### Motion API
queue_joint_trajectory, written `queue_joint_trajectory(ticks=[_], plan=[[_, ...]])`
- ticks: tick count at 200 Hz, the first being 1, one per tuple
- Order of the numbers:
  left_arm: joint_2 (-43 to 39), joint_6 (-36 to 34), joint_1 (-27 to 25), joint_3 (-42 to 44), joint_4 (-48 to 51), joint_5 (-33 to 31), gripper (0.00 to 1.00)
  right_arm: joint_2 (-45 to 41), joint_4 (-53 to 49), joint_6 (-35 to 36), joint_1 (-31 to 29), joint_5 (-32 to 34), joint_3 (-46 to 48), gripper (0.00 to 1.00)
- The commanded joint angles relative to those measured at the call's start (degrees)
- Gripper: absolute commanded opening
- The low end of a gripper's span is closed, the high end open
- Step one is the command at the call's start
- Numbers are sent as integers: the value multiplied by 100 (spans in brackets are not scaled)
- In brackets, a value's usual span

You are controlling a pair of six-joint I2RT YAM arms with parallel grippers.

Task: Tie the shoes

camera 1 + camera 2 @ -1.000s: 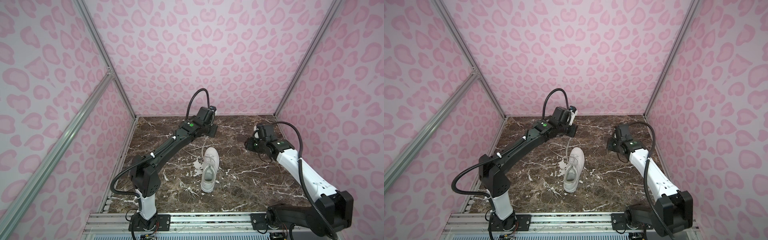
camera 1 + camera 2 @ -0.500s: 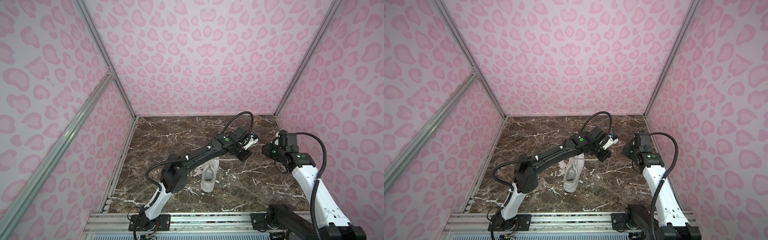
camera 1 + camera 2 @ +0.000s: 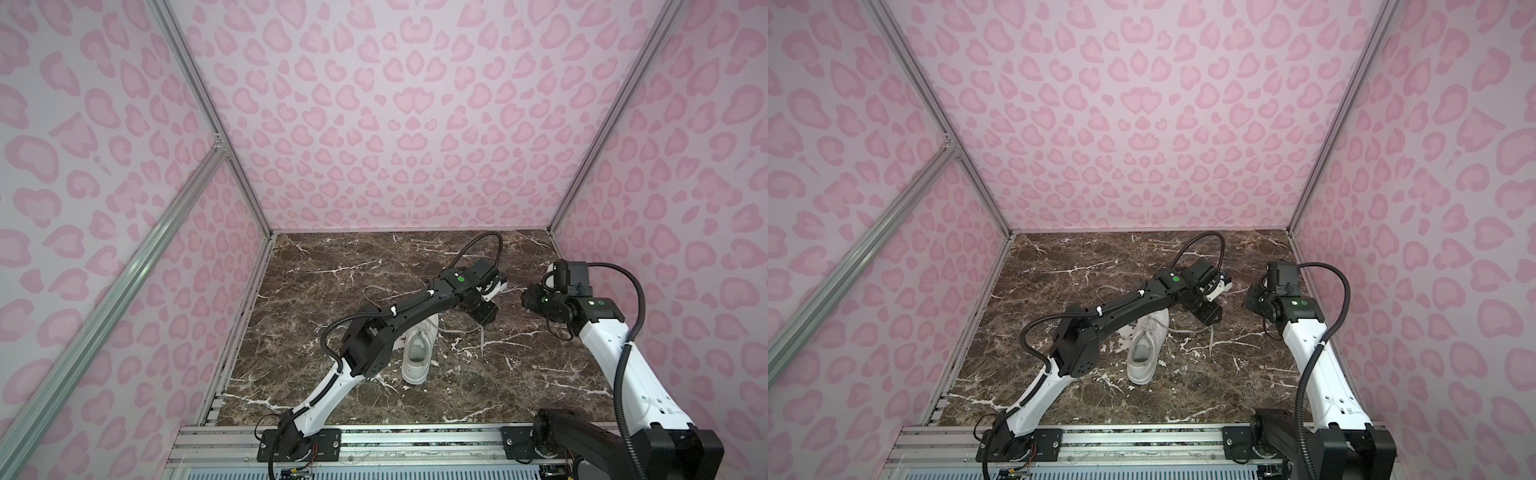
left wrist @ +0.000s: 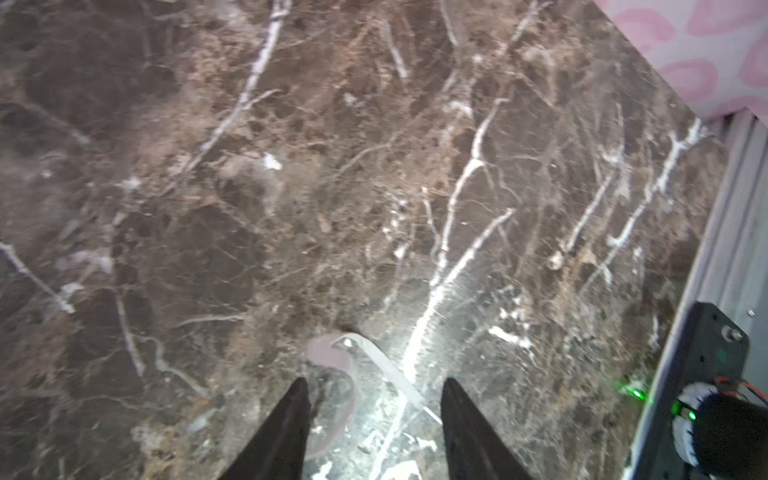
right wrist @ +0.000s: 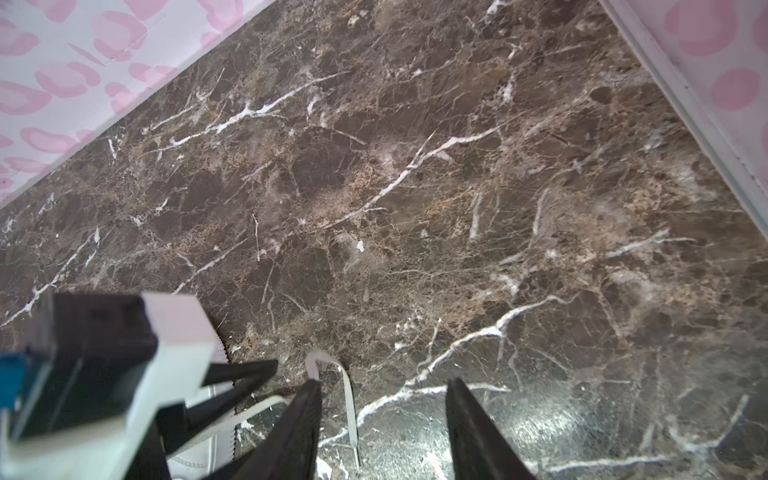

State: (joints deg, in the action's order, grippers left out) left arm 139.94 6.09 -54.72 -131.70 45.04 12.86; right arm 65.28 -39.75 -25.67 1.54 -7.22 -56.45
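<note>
Sneaker (image 3: 417, 355) partly under left arm (image 3: 415, 305) | lace (image 5: 349, 399) loose on marble (image 3: 332, 266) | left claw (image 4: 374, 388), right claw (image 5: 384, 388) parted, empty

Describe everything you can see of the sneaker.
The sneaker is all white, low-top, looks like smooth leather with a pale lining. It stands upright on its sole on the marble floor, heel toward the front rail, toe hidden under the left arm. Its laces are untied, one trailing loose across the floor.
</note>
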Motion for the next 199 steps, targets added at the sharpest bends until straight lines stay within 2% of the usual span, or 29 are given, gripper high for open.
queue_joint_trajectory(ticks=[1,10,22,55,90,114,148,199], plan=[[63,177,202,-233,187,-238,66,105,-227,94,3,-37,-10,52],[-2,245,295,-225,190,-276,72,133,-272,71,2,-17,10,52],[-90,310,376,-225,204,-306,75,181,-303,64,2,-1,68,52],[-404,385,463,-216,250,-373,75,482,-514,141,-145,69,98,49],[-879,873,670,37,313,-268,74,1042,-794,106,-819,261,39,44],[-1511,1154,840,832,109,-281,74,1378,-748,-37,-1305,184,108,40],[-2559,1378,949,2237,-370,-611,74,1694,-576,-300,-1909,208,248,36],[-3619,1697,1024,3684,-758,-719,72,2159,-167,-402,-2061,-32,411,30]])
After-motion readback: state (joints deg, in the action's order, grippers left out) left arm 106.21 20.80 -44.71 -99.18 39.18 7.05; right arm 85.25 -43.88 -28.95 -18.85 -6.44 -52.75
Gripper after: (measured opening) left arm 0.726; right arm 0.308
